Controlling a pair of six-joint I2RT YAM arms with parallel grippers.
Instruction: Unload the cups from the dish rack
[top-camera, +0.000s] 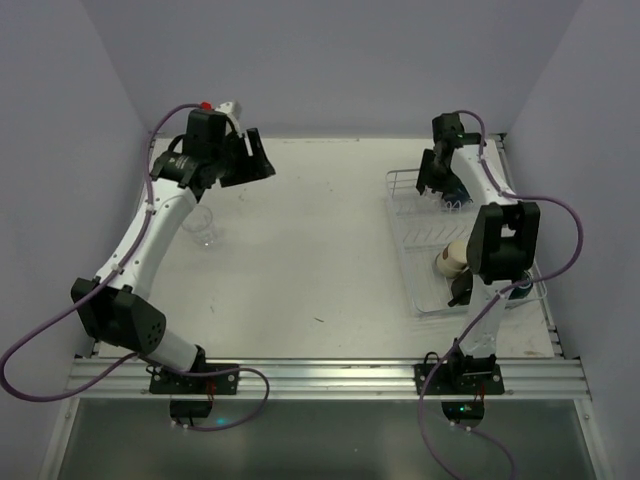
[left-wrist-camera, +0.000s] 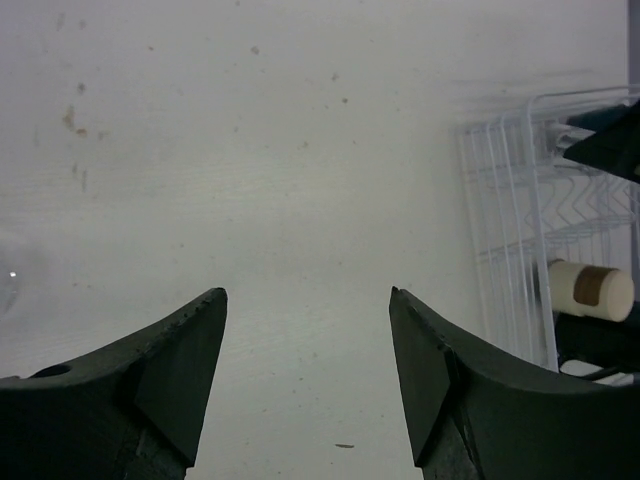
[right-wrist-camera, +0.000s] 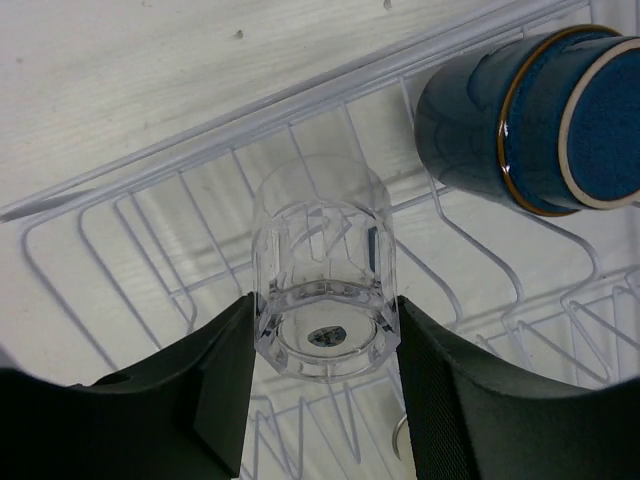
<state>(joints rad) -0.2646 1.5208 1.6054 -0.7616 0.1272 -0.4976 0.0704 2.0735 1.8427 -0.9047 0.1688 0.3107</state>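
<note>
The white wire dish rack (top-camera: 425, 290) stands at the table's right side. My right gripper (right-wrist-camera: 322, 335) is at the rack's far end, shut on the base of a clear glass tumbler (right-wrist-camera: 322, 260) that is upside down over the rack wires (right-wrist-camera: 150, 230). A blue mug (right-wrist-camera: 530, 120) lies on its side in the rack just to the right of it. A cream cup (top-camera: 452, 258) lies further forward in the rack, and it shows in the left wrist view (left-wrist-camera: 590, 288) too. My left gripper (left-wrist-camera: 308, 300) is open and empty above the table's back left.
A clear glass (top-camera: 203, 227) stands on the table at the left, below the left arm. The right arm's elbow (top-camera: 505, 240) hangs over the rack's near half. Walls close the table in at the back and on both sides.
</note>
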